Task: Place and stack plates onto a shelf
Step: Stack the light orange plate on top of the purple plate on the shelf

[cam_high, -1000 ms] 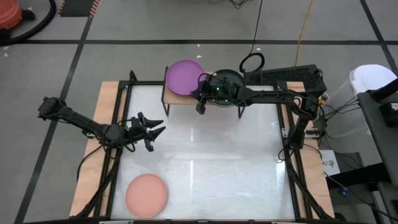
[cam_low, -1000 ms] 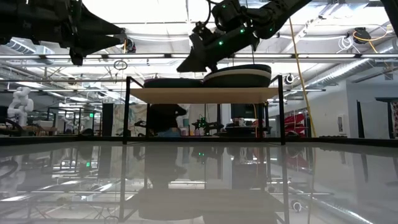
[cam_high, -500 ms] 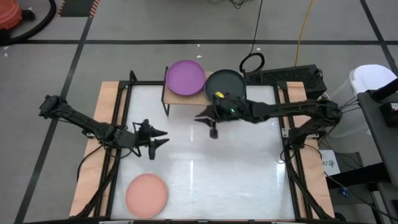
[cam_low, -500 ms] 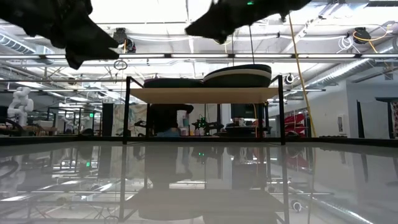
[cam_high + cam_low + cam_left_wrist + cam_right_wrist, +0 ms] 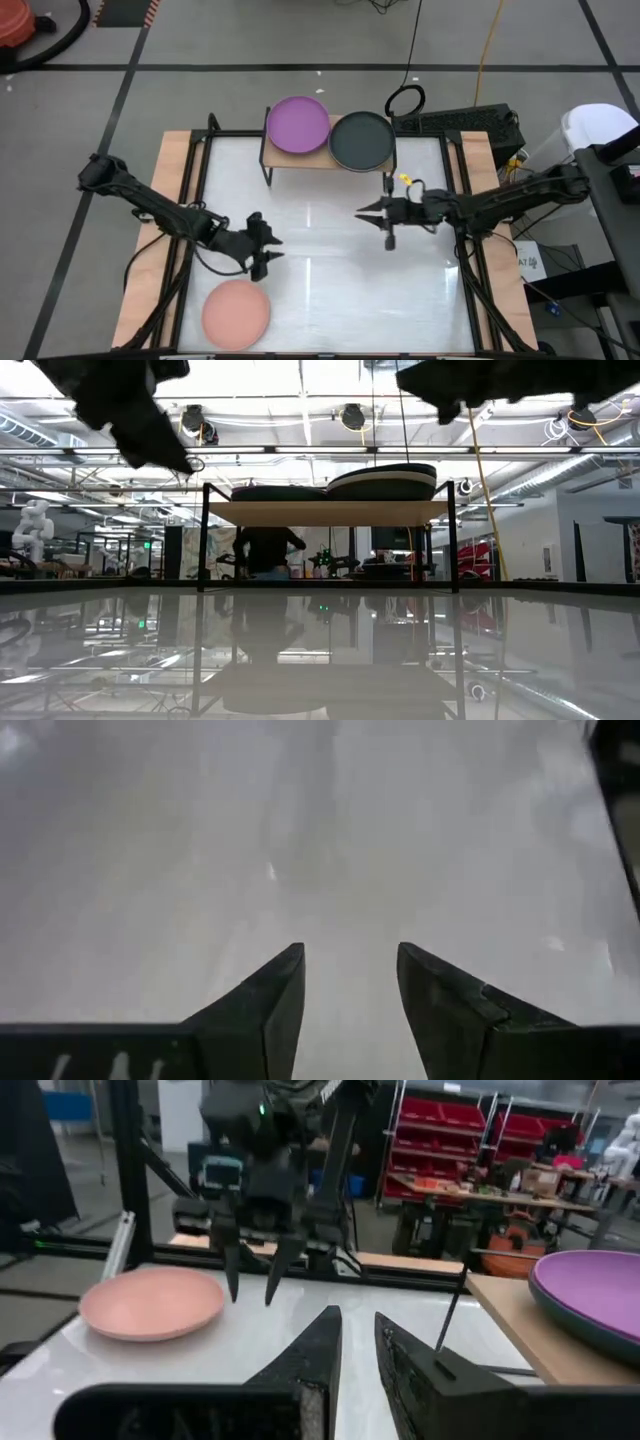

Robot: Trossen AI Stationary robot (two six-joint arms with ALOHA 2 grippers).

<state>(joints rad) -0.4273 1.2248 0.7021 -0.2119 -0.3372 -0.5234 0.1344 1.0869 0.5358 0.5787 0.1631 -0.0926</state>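
In your right wrist view the purple plate (image 5: 590,1292) is cut off by the edge; the shelf (image 5: 545,1342) too.

1. The left arm reaches in from the table's left edge, stretched low and bent at the elbow.
2. The dark two-finger left gripper (image 5: 264,252) points rightward, its fingers (image 5: 270,1000) parted with only bare surface between them.
3. The right arm extends in from the right edge, nearly straight.
4. The dark two-finger right gripper (image 5: 375,214) points leftward, its fingers (image 5: 318,1342) narrowly apart, holding nothing.
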